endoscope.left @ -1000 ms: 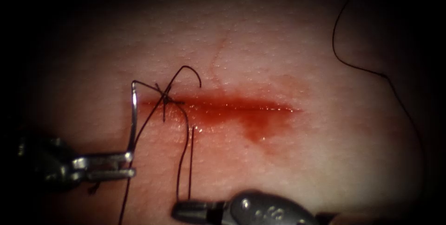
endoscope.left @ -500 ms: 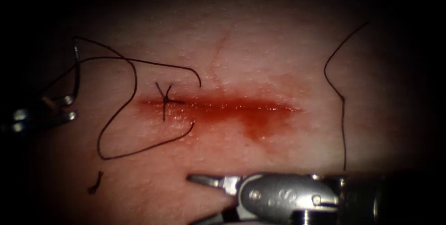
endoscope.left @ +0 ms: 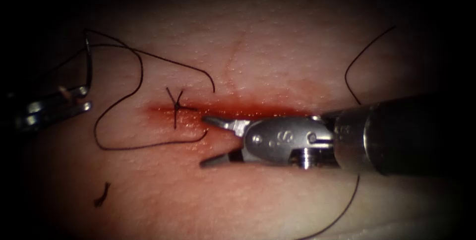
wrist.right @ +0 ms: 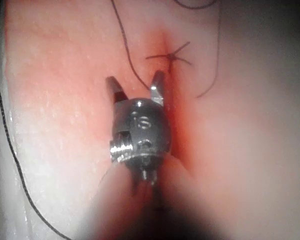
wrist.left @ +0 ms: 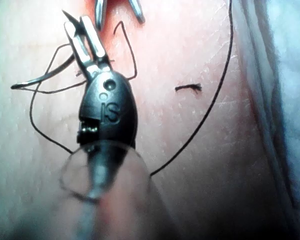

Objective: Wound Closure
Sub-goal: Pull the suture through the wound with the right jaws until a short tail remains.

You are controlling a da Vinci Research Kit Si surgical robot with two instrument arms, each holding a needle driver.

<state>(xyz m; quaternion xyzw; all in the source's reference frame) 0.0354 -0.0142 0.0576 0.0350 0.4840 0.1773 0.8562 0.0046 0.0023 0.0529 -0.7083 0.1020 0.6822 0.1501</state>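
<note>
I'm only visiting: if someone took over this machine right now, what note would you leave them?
Left tool: jaws shut on the needle near one end of its curve; the needle is out of the tissue, left of the cut.
Right tool: jaws open, holding nothing, lying along the cut just right of the knot.
Thread trails from the needle in a loose loop on the tissue. A cut end of thread lies lower left.
Done: one stitch knotted at the cut's left end.
Left: the rest of the cut stands open, with red fluid.

The right tool [endoscope.left: 203, 141] has come up to the cut [endoscope.left: 277, 113] — fingers [endoscope.left: 214, 121] spread just beside the knot [endoscope.left: 176, 106] — holding nothing.
</note>
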